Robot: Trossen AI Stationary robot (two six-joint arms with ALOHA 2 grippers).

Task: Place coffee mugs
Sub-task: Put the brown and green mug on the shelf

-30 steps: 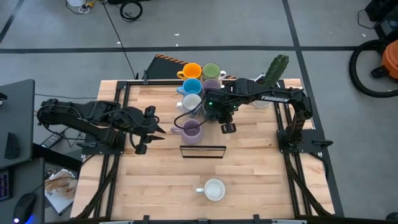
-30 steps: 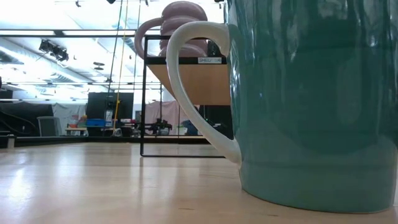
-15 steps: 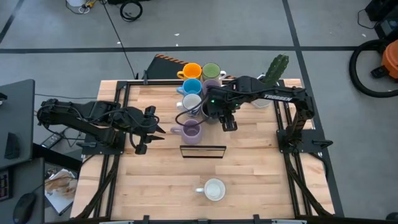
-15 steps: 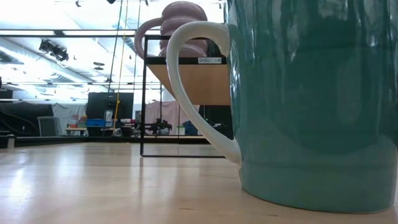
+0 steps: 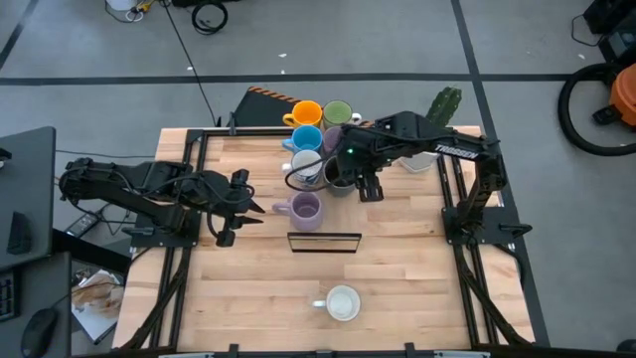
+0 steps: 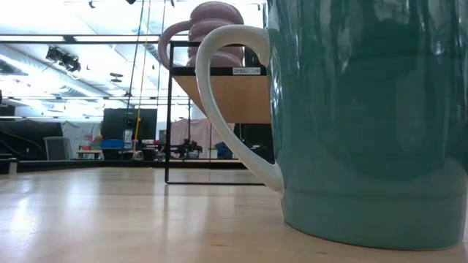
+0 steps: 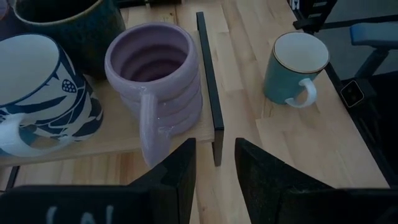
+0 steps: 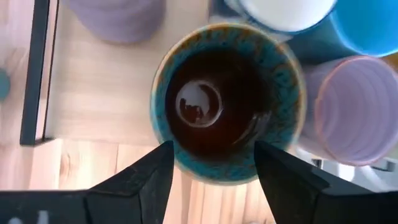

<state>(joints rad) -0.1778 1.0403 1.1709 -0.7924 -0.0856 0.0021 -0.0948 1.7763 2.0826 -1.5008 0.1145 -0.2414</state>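
Several mugs stand bunched on a low wooden shelf (image 5: 343,221) at the table's far middle: orange (image 5: 306,112), green (image 5: 337,111), blue (image 5: 306,137), a purple one (image 5: 339,138), a patterned white one (image 5: 303,164), the dark mug with brown inside (image 8: 227,112) and a ribbed purple mug (image 7: 155,74). A teal mug with white inside (image 5: 342,302) stands alone near the table's near edge. My right gripper (image 8: 211,183) is open above the dark mug, one finger on either side, not touching. My left gripper (image 7: 214,171) is open, left of the shelf.
A white planter with a cactus (image 5: 439,111) stands behind the right arm at the far right. The shelf's black metal frame (image 7: 208,74) runs along its near edge. Bare wood lies between the shelf and the teal mug (image 6: 365,124).
My right gripper has risen a little above the dark mug, partly uncovering it in the high view. The dark mug stays standing on the shelf beside the patterned white one.
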